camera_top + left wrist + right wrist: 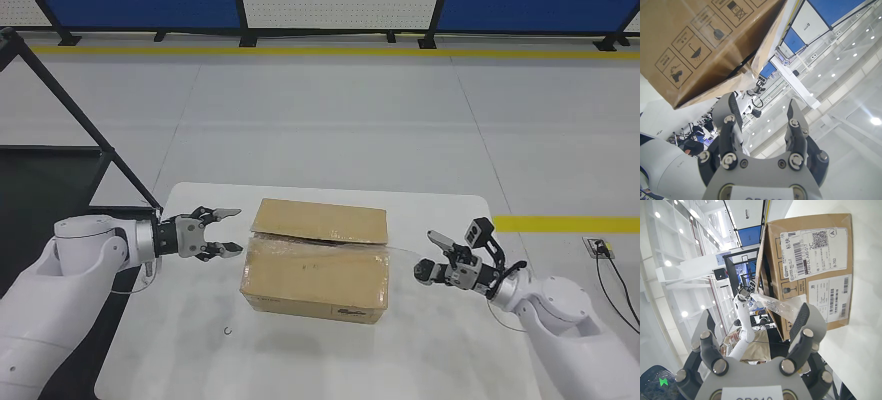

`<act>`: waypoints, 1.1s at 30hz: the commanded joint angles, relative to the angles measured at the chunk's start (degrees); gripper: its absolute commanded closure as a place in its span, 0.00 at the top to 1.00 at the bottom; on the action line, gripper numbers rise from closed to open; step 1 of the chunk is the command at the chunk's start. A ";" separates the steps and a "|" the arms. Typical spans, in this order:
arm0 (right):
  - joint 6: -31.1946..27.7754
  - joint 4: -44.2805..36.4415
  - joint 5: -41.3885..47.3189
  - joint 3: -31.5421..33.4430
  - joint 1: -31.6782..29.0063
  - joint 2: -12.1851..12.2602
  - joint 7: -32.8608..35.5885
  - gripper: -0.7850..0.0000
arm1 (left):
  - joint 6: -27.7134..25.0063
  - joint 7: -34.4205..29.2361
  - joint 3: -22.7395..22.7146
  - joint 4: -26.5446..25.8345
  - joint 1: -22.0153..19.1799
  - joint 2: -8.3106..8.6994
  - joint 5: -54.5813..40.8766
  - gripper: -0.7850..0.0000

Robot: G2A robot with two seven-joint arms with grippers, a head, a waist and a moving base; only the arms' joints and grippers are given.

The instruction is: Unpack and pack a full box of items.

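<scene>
cardboard box [315, 262] sits on white table [420, 350] between the two jaw sets, top flaps ajar. left gripper [236, 231] jaws spread wide, nothing in them; box end is just ahead of the tips, not touching. right gripper [426, 253] jaws released too. clear tape strip [776, 305] runs from box top edge to one right finger pad [799, 321]; box itself ahead, apart.

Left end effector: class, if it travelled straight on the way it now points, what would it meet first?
Probably the cardboard box: the open left end effector points at its near end, though height is hard to judge.
</scene>
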 commanded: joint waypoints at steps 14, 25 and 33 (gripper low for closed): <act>-3.06 -2.90 -1.26 1.58 -1.52 -0.27 0.42 0.95 | -1.56 -3.10 -0.98 -1.65 2.08 0.63 4.03 0.62; -4.22 -4.04 -2.26 2.47 -1.85 -0.53 0.23 0.24 | -2.95 -0.40 -0.36 -3.02 3.30 0.12 5.38 0.49; -5.67 -4.55 -3.36 2.79 -1.67 -0.73 0.88 0.00 | -2.61 -0.24 -0.10 -2.69 3.36 -0.28 5.43 0.47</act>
